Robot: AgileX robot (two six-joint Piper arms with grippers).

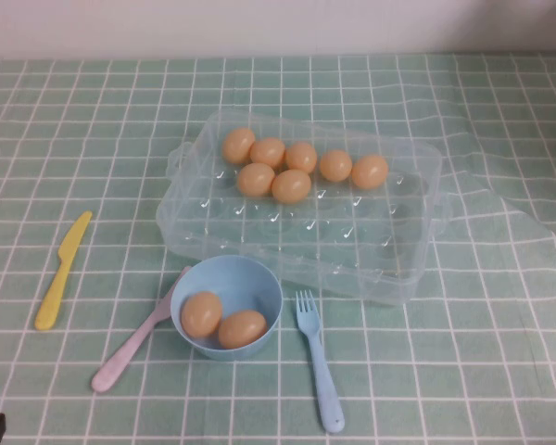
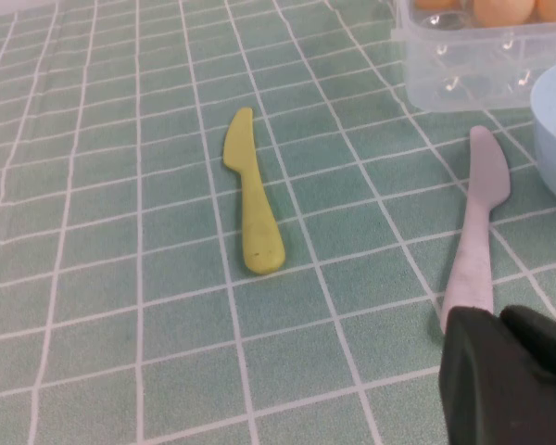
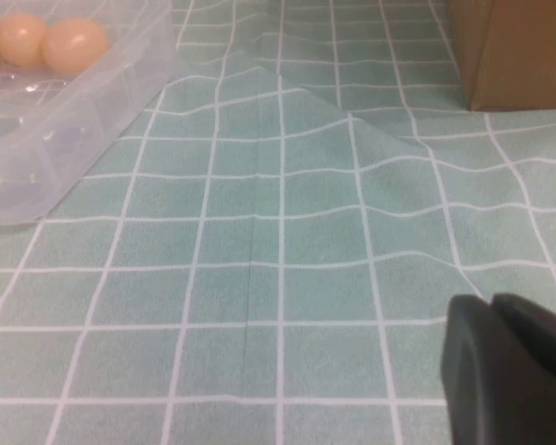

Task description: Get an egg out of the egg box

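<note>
Resting seven eggs (image 1: pixel 291 185) in unlabelled egg box (image 1: pixel 403 269), left hand (image 2: pixel 502 375) closed empty, right hand (image 3: pixel 505 371) closed empty.

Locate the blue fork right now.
In the high view the blue fork lies flat on the checked tablecloth, near side of centre, just right of the light-blue bowl and in front of the egg box.

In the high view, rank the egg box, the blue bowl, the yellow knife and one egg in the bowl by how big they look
1. egg box, clearly largest.
2. blue bowl.
3. yellow knife: as long as the bowl is wide, but far slimmer.
4. egg in the bowl, smallest.
The bowl sits nearer the camera than the box, yet the order holds.
</note>
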